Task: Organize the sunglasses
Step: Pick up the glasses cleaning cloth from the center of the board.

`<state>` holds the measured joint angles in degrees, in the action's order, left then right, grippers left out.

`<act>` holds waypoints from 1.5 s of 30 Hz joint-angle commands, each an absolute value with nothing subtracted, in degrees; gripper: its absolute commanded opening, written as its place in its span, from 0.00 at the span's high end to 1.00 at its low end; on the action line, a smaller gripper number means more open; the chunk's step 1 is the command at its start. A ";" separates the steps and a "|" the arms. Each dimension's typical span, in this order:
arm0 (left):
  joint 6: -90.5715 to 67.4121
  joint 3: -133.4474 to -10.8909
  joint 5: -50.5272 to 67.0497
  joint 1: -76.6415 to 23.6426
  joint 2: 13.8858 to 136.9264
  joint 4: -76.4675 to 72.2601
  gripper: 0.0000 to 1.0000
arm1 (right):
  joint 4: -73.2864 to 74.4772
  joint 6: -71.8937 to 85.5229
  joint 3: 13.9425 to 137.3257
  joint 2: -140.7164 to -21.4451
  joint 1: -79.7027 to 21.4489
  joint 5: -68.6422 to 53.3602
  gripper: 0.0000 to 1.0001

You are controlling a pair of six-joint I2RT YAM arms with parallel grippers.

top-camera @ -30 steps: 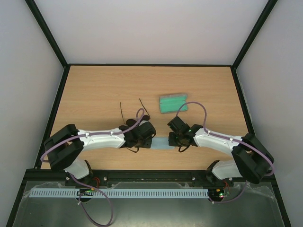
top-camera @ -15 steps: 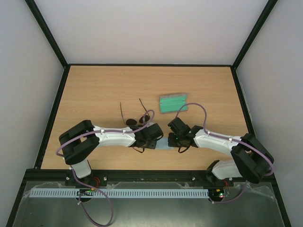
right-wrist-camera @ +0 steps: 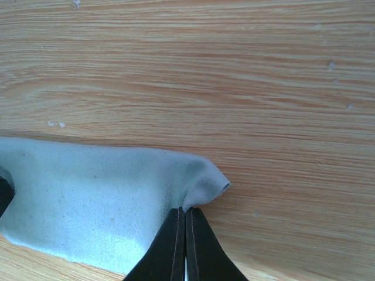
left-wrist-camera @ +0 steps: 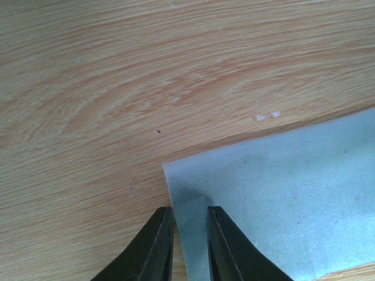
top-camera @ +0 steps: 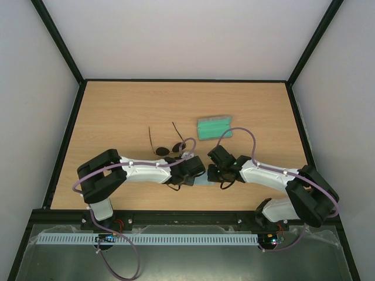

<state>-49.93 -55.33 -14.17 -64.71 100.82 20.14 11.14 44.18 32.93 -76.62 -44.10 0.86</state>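
Note:
The sunglasses (top-camera: pixel 169 148), two round dark lenses with thin temple arms pointing away, lie on the table just behind my left wrist. The blue-grey cloth (top-camera: pixel 203 181) lies between my two grippers. My left gripper (top-camera: pixel 195 175) is down at the cloth's left corner (left-wrist-camera: pixel 193 187); its jaws (left-wrist-camera: pixel 188 212) stand a little apart, one finger over the wood and one over the cloth, with the cloth's edge between them. My right gripper (top-camera: pixel 215 175) is shut (right-wrist-camera: pixel 186 211) on the cloth's right corner (right-wrist-camera: pixel 205 178), which is pinched up off the wood.
A green rectangular case (top-camera: pixel 214 127) lies closed behind the right gripper, right of the sunglasses. The wooden table (top-camera: pixel 117 111) is bounded by a black frame and white walls. Purple cables loop over both arms.
My left arm has swung right, from beside the sunglasses to the cloth's left corner. The right gripper has stayed shut on the cloth's right corner.

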 commanded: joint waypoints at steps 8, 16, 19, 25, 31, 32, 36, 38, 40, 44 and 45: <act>-51.41 -54.59 -11.94 -66.29 104.84 22.33 0.87 | 11.34 45.02 31.82 -75.70 -43.86 0.37 0.99; -51.39 -54.44 -12.26 -66.77 104.35 22.02 0.98 | 11.08 45.15 31.72 -75.80 -43.84 0.18 0.99; -51.16 -54.87 -12.60 -66.58 103.63 22.07 0.98 | 11.29 45.10 32.10 -75.76 -43.79 0.09 0.99; -49.08 -57.66 -12.88 -64.85 101.70 22.83 0.98 | 13.19 44.34 34.72 -75.71 -43.77 1.60 0.99; -45.79 -62.32 -12.20 -61.83 100.95 23.44 0.98 | 15.05 41.72 39.75 -78.46 -41.64 2.42 0.99; -45.34 -63.14 -11.76 -61.27 101.17 23.34 0.98 | 15.46 41.23 40.58 -78.89 -41.32 2.58 0.99; -43.72 -66.40 -11.17 -59.17 101.92 23.00 0.98 | 17.37 38.97 44.26 -80.54 -39.59 3.48 0.99; -42.96 -67.88 -11.08 -58.05 102.19 22.82 0.98 | 18.10 37.88 46.11 -81.40 -38.28 3.77 0.99; -42.14 -69.19 -10.67 -56.65 102.42 22.40 0.98 | 18.79 36.67 47.98 -82.19 -36.86 3.82 0.99; -40.50 -72.65 -9.57 -53.68 103.53 21.60 0.98 | 20.12 33.88 52.23 -83.82 -33.97 4.02 0.99; -40.10 -73.74 -9.05 -53.09 104.06 21.39 0.98 | 20.34 33.16 53.20 -84.47 -32.94 3.82 0.99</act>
